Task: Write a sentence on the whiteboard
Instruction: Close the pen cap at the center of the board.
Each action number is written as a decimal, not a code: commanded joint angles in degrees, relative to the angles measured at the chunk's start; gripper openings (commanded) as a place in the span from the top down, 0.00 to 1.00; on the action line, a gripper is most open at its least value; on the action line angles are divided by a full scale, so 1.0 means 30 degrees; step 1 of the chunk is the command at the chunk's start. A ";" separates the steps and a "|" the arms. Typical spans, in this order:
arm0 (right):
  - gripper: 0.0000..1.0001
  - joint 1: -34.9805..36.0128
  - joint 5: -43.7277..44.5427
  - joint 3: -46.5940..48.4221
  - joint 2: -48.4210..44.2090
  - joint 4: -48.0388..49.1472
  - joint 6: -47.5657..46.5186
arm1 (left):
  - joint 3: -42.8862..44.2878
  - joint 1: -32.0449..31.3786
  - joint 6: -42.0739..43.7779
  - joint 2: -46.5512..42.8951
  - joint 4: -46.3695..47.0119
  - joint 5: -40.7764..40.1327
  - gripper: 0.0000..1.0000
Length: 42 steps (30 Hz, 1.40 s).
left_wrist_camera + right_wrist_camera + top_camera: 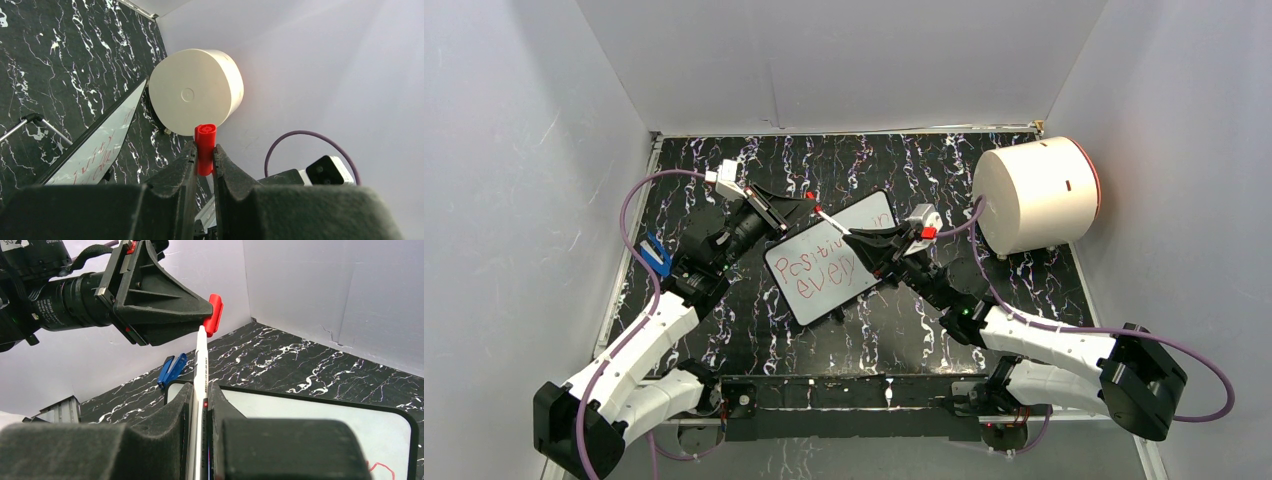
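Note:
The whiteboard [864, 215] lies tilted at mid-table. The sentence [809, 272] is red handwriting in two lines, its right part hidden by my right gripper. My left gripper [796, 200] is shut on a red marker cap [205, 145], held above the board's far edge. My right gripper [859, 238] is shut on a white marker [200, 365] that points at the cap [214, 315]. The marker's tip meets the cap's end; I cannot tell if it is inside. The board also shows in the left wrist view [100, 145] and the right wrist view [325, 425].
A big white cylinder [1034, 195] lies on its side at the back right, close to the board's far corner. A blue clip-like object [657, 255] sits at the left by my left arm. White walls close in three sides.

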 commanded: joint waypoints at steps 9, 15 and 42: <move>1.00 0.0109 0.0017 0.0779 -0.0361 -0.0696 -0.0625 | 0.0442 -0.0077 0.0493 -0.0508 0.0478 -0.0568 1.00; 1.00 0.0131 0.0628 0.0467 -0.0524 -0.0092 -0.0511 | 0.0393 -0.0087 0.0429 -0.0532 0.0661 -0.0378 1.00; 1.00 0.0125 0.0714 0.0607 -0.0471 0.0570 -0.0220 | 0.0163 -0.0105 0.0293 -0.0058 0.1018 0.0294 1.00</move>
